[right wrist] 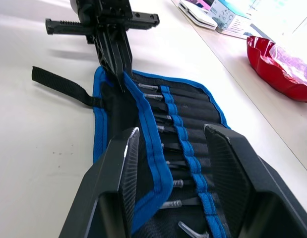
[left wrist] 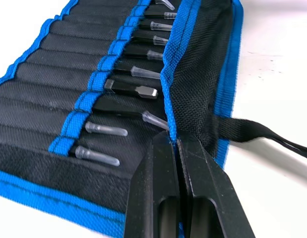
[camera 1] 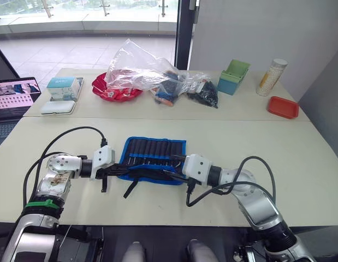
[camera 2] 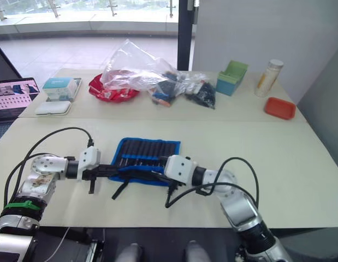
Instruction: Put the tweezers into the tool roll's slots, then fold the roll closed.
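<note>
Both arms reach in over the near tabletop [camera 1: 300, 164] toward the tool roll [camera 1: 158, 150], which lies open and flat at the centre. Left tool [left wrist: 175, 141]: fingers together, pinched on the blue edge of the roll's near flap, at its left end. Right tool [right wrist: 168, 163]: fingers apart, straddling the same flap edge at the right end, not yet gripping. Tweezers [left wrist: 131, 89] sit in the slots [left wrist: 54, 94], capped tips poking out below the blue band. Strap [camera 1: 130, 186] trails off the near edge toward the robot.

Judgement: loading looks done; the fold is in hand. To do it well, the right tool should close on the flap edge before either arm lifts, then both raise it level and carry it over the tips together, so the flap stays taut and no tweezer slides out. Keep the strap free, not trapped under the fold.
</note>
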You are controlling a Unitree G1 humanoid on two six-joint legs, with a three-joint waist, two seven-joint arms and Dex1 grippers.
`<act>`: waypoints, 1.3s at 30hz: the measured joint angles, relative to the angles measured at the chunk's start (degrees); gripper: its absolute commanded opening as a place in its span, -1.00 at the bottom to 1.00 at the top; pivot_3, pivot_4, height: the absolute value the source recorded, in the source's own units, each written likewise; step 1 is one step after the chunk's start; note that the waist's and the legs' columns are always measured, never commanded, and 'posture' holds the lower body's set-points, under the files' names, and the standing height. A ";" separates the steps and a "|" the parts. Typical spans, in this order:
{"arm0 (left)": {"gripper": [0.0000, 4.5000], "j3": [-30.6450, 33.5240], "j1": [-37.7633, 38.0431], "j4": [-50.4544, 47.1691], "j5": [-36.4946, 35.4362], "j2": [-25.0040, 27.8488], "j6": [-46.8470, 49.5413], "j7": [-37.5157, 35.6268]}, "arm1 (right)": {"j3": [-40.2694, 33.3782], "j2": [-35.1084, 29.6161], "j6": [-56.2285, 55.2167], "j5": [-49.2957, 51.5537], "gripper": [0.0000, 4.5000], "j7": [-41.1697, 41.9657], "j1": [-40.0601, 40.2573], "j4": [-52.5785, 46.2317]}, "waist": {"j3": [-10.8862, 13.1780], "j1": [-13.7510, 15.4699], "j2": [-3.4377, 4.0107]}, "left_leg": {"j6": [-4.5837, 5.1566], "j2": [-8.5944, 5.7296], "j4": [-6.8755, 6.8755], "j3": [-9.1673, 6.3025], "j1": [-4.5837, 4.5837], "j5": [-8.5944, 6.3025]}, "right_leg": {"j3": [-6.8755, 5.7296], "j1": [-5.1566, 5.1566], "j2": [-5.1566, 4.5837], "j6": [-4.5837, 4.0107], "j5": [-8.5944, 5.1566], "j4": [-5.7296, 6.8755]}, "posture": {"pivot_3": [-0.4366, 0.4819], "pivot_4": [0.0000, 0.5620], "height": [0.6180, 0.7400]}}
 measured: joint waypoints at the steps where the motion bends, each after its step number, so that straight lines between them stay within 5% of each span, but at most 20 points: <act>1: -1.00 0.00 -0.01 0.06 0.04 -0.08 -0.01 -0.05 | 0.14 0.14 0.03 -0.02 -0.02 -0.06 0.01 0.00 | 0.00 -0.01 0.00 | 0.00 0.00 0.00 0.00 0.00 0.00 | 0.00 0.00 0.00 0.00 0.00 0.00 | -0.05 -0.47 1.00; 9: -1.00 0.00 -0.13 0.28 0.46 -0.71 -0.23 -0.04 | 1.73 0.97 -0.96 -0.12 -0.02 0.11 -0.86 0.00 | 0.00 -0.01 0.00 | 0.00 0.00 0.00 -0.01 0.00 0.00 | -0.01 0.00 0.00 0.00 0.00 0.00 | -0.05 -0.47 1.00; 16: -1.00 -0.31 -1.75 2.67 1.26 -2.04 -1.10 0.05 | 5.63 4.74 -5.55 -2.69 -0.97 -1.61 -1.11 7.41 | 0.00 0.20 0.00 | -0.01 -0.05 0.01 -0.02 -0.01 0.00 | -0.02 0.00 -0.05 0.00 0.00 0.00 | -0.05 -0.47 1.00; 25: -1.00 -0.58 -3.30 5.73 2.76 -2.12 -4.35 0.53 | 5.32 8.72 -2.66 -6.31 -0.99 -5.98 -3.75 17.97 | 0.00 -0.07 0.01 | -0.01 -0.04 0.01 -0.04 0.02 0.00 | -0.03 -0.01 -0.04 0.00 0.00 0.05 | -0.05 -0.47 1.00; 35: 0.42 2.29 -3.20 5.68 0.37 -2.36 -3.21 1.01 | 4.18 12.11 3.18 -5.58 -1.00 -8.50 -4.17 20.12 | -0.02 -0.30 0.02 | -0.02 -0.04 0.01 -0.07 0.06 0.01 | -0.05 0.01 -0.04 0.00 0.00 0.15 | -0.05 -0.47 1.00; 39: 0.32 6.44 -0.45 -1.55 -4.95 -2.02 5.20 3.03 | 4.18 12.27 3.18 -5.56 -1.00 -8.69 -4.13 20.13 | -0.02 -0.39 0.02 | -0.02 -0.03 0.01 -0.10 0.06 0.01 | -0.06 0.01 -0.04 0.00 0.00 0.19 | -0.05 -0.47 1.00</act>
